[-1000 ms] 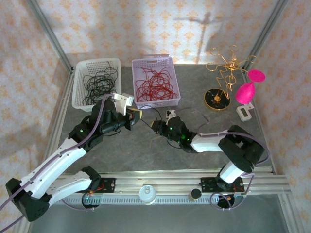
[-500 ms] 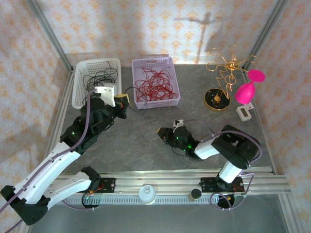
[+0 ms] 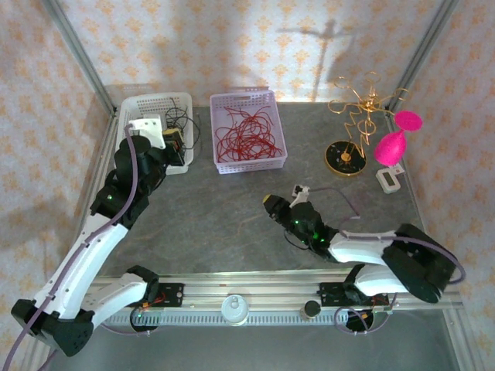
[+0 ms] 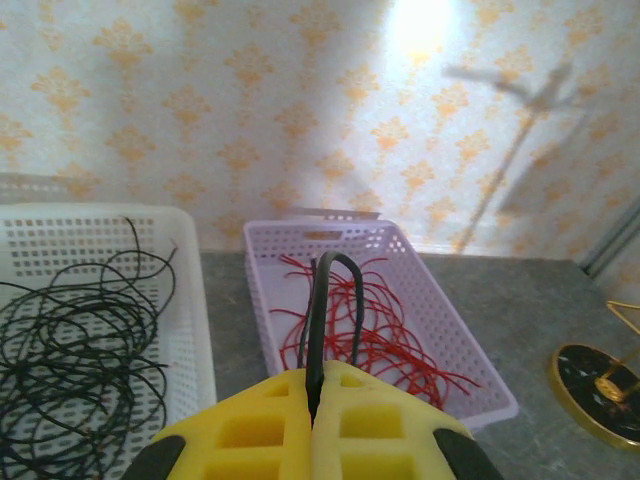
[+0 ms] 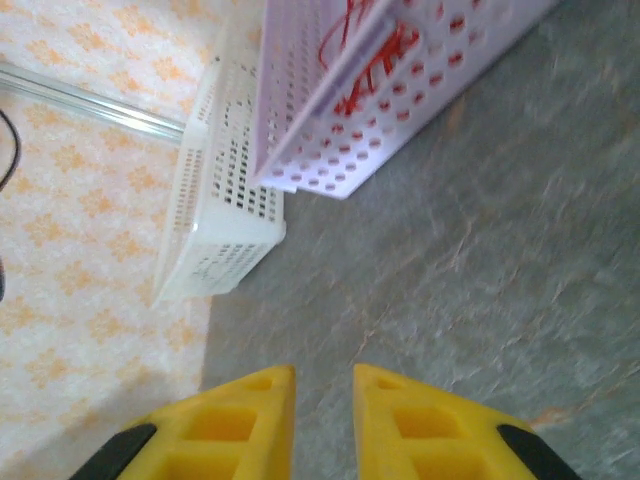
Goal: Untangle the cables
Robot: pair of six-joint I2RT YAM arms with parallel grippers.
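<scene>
The left gripper [image 4: 313, 400] pinches a black cable [image 4: 316, 320].
The right gripper [image 5: 323, 395] hangs slightly spread over the table [image 5: 500, 250].

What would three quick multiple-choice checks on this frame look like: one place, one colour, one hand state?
1. Where do the red cables lie?
A. white basket
B. lilac basket
C. bare table

2. What colour is the held cable in the left hand?
A. black
B. red
C. gold

3. How does the right hand stand?
A. shut on a red strand
B. shut on a black strand
C. apart and empty

Key:
1 B: the red strands sit inside the lilac walls.
2 A: a black loop rises out of the shut yellow tips in the left wrist view.
3 C: the right wrist view shows a clear gap between its tips, with nothing in it.
</scene>
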